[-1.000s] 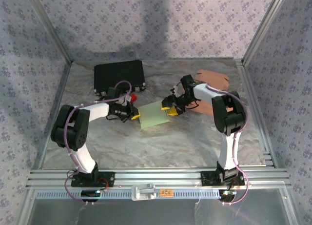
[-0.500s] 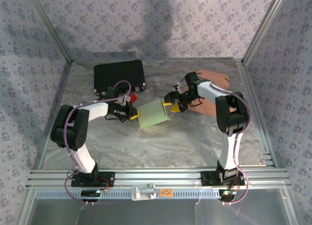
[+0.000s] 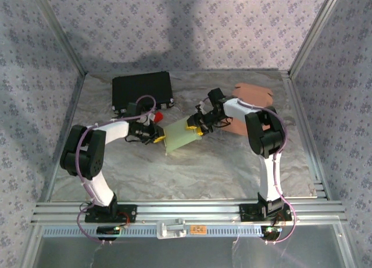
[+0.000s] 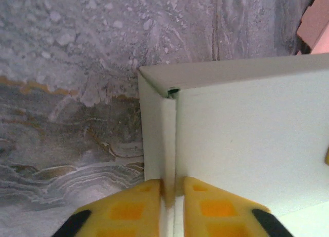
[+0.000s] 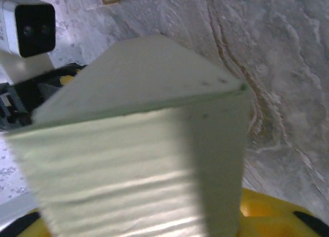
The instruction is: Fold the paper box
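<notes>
Both arms extend inward to the paper box [image 3: 180,136]. Left gripper [image 4: 169,189] jaws clamp its wall. Right gripper [image 3: 194,126] jaws straddle it; they are partly open; whether they are closing cannot be determined.

a marbled grey tabletop [image 3: 192,175] is enclosed left, far and right by floral-papered walls [image 3: 192,24]; aluminium rails [image 3: 192,208] are laid near.

White-black arms [image 3: 110,131], pink cables [image 3: 146,97], yellow fingertips [image 4: 128,211]
</notes>
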You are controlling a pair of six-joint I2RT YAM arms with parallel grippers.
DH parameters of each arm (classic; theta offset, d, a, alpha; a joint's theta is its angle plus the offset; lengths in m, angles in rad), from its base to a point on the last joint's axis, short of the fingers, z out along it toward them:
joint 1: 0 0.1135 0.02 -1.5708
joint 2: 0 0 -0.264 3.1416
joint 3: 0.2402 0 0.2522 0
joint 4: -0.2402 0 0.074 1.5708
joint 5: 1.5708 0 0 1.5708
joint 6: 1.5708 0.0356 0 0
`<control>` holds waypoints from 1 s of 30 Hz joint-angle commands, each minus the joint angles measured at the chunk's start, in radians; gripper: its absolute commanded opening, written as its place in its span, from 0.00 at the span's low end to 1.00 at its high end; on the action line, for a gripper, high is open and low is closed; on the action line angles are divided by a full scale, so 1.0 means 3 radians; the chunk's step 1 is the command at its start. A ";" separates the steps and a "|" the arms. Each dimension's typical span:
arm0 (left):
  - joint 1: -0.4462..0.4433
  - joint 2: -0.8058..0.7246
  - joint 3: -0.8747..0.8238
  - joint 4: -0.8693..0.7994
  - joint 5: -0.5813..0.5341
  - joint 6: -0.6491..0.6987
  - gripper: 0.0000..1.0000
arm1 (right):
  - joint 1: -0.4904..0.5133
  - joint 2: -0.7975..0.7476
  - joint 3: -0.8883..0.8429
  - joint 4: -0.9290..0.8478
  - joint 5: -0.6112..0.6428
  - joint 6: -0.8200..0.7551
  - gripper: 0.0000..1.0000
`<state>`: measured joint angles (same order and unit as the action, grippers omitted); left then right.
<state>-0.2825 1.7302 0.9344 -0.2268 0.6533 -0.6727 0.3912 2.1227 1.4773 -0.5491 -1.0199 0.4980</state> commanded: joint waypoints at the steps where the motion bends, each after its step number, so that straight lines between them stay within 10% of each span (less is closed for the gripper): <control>1: -0.0004 -0.0273 0.0066 -0.0313 -0.0328 -0.0053 0.30 | -0.0047 0.0067 -0.0082 0.0336 -0.0070 0.0827 0.32; 7: -0.0122 -0.0807 0.0499 -0.0678 -0.0521 0.0552 0.41 | -0.0155 -0.0207 -0.0311 0.0454 -0.0090 0.1777 0.29; 20: -0.1532 -0.0994 0.1030 -0.1397 -0.1494 0.3456 0.53 | -0.0240 -0.0439 -0.0500 -0.0689 -0.0332 0.2458 0.32; 30: -0.1806 -0.0676 0.1025 -0.1619 -0.1794 0.3996 0.58 | -0.0275 -0.0426 -0.0707 -0.0789 -0.0364 0.2448 0.33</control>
<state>-0.8024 1.5093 1.2243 -0.6708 0.1619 0.4370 0.3122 2.0006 1.2945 -0.7235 -1.1786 1.1915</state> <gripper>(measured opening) 0.573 0.420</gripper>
